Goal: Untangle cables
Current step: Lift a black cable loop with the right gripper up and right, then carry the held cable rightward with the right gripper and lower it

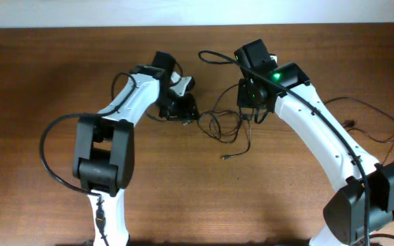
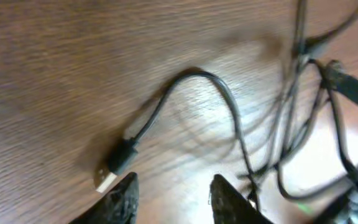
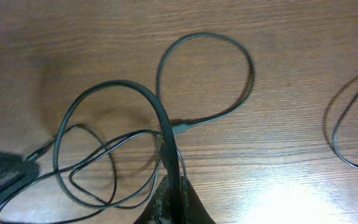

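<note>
The cables (image 1: pixel 223 128) lay in a loose snarl in the middle of the table (image 1: pixel 40 82), between my two arms, with one loose end trailing out toward the near edge. My left claw (image 2: pixel 173 198) was spread, with nothing between its fingers (image 2: pixel 122 199). It hung low over the wood, and a plug (image 2: pixel 114 169) lay flat just beside one fingertip, not touching it as far as I could tell. From that plug the cord ran up in a hairpin bend and back down into the crossing strands on the right of the left wrist view.

My right claw (image 3: pixel 173 190) was pressed together, pinching a strand of the cables that arched out of it and down to the left. Thinner strands crossed right at its tips, and I couldn't tell whether they were caught in the pinch as well. Beyond it an open loop (image 3: pixel 204 35) lay flat, clear of the rest.

I judged these cords to be light, limp and a bit springy. They would hold their curl, slide easily on the smooth wood, and drag their neighbours along wherever they crossed. Bare cord would slip through a pinch, so the best hold looked to be the plug's moulded body or the cord right behind it, where there was something stiff to bite. Pulling hard risked tightening a crossing, so I'd have drawn that end out slowly while the right claw anchored the bundle.
</note>
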`<act>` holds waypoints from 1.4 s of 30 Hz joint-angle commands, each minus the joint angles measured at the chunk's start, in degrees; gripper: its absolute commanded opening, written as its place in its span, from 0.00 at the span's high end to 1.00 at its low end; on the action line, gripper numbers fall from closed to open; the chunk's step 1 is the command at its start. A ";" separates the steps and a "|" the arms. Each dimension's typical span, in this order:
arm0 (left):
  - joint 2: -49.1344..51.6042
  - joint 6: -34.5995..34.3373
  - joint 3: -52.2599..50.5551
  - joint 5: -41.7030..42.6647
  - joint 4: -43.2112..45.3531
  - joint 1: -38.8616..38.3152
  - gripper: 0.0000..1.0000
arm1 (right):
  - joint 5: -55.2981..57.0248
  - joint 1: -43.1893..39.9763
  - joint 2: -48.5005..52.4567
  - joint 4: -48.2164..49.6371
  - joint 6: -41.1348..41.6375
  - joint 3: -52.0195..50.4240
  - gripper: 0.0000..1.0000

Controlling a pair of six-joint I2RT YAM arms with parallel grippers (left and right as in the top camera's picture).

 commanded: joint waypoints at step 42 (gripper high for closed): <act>-1.44 -1.11 -0.42 -5.16 -0.55 2.23 1.00 | 10.67 -0.28 -23.89 -19.74 -3.69 -0.24 0.96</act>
